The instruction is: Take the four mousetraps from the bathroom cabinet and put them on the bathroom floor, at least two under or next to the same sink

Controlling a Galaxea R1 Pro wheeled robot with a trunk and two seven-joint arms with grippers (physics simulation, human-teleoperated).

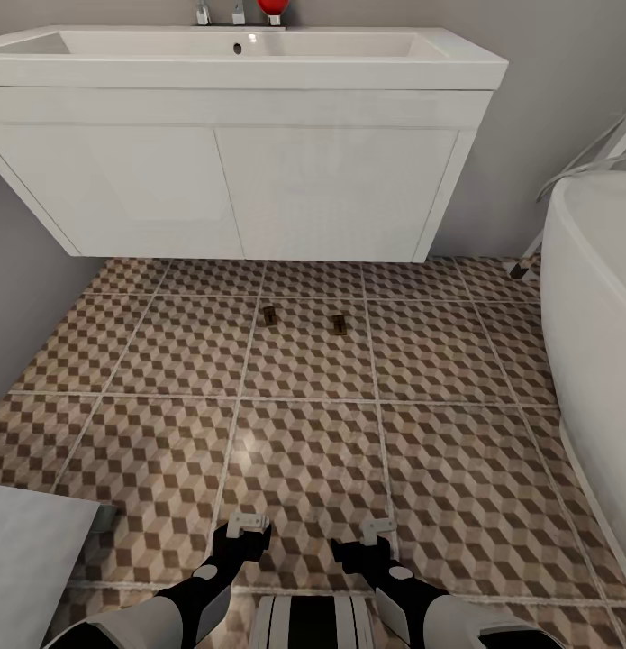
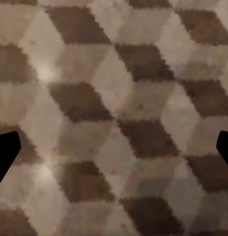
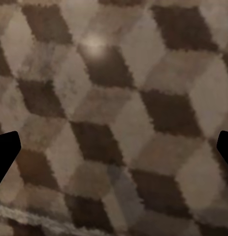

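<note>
Two mousetraps lie on the patterned bathroom floor [image 1: 303, 433] a little in front of the sink [image 1: 249, 59], one [image 1: 270, 315] to the left of the other [image 1: 338, 324]. They are small brown rectangles, about a hand's width apart. My left gripper [image 1: 241, 534] and right gripper [image 1: 367, 539] hang low at the near edge of the head view, well short of the traps. Both are open and hold nothing. In the left wrist view the fingertips [image 2: 5, 152] stand wide apart over bare tile, as do those in the right wrist view [image 3: 5, 155]. The cabinet is in view.
A white vanity [image 1: 258, 180] hangs under the basin, leaving a gap above the floor. The white bathtub [image 1: 596, 306] bounds the right side. Grey walls close the left and back. A pale grey flat surface [image 1: 29, 554] juts in at the near left.
</note>
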